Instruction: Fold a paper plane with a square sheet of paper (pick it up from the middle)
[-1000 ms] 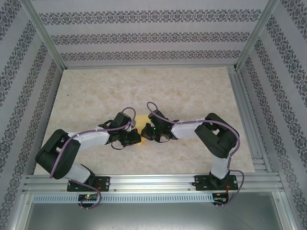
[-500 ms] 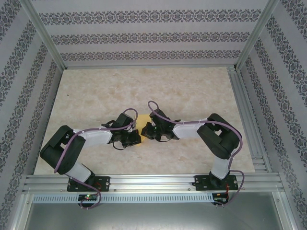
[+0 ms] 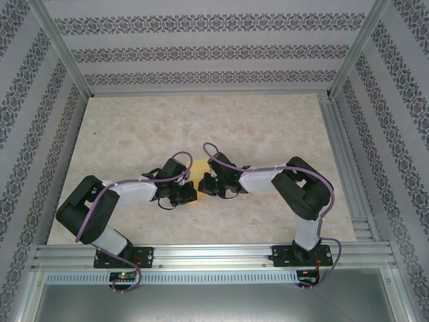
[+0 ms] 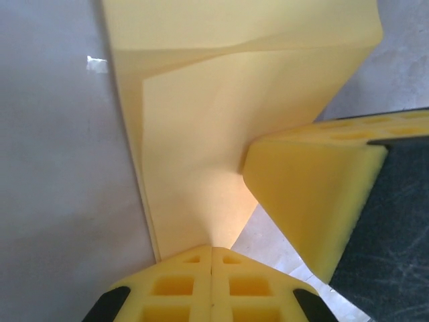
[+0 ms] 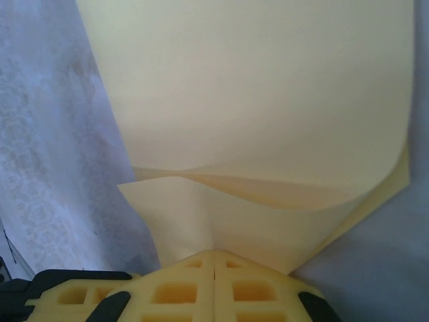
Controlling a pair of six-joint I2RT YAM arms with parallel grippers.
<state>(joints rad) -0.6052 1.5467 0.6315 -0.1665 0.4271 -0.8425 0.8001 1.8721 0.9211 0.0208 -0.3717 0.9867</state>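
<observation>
Am pinching square sheet of paper (image 4: 201, 134) with left fingers (image 4: 175, 287) and right fingers (image 5: 175, 292), both fully shut. Sheet is sitting mid-worktop (image 3: 201, 121) between arms, extending straight ahead of each; both arms equally near.

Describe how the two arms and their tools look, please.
Both the left arm and right arm have white links with bulky black joints, and a purple cable runs along each. The left tool and right tool have yellow fingers with square recesses.
</observation>
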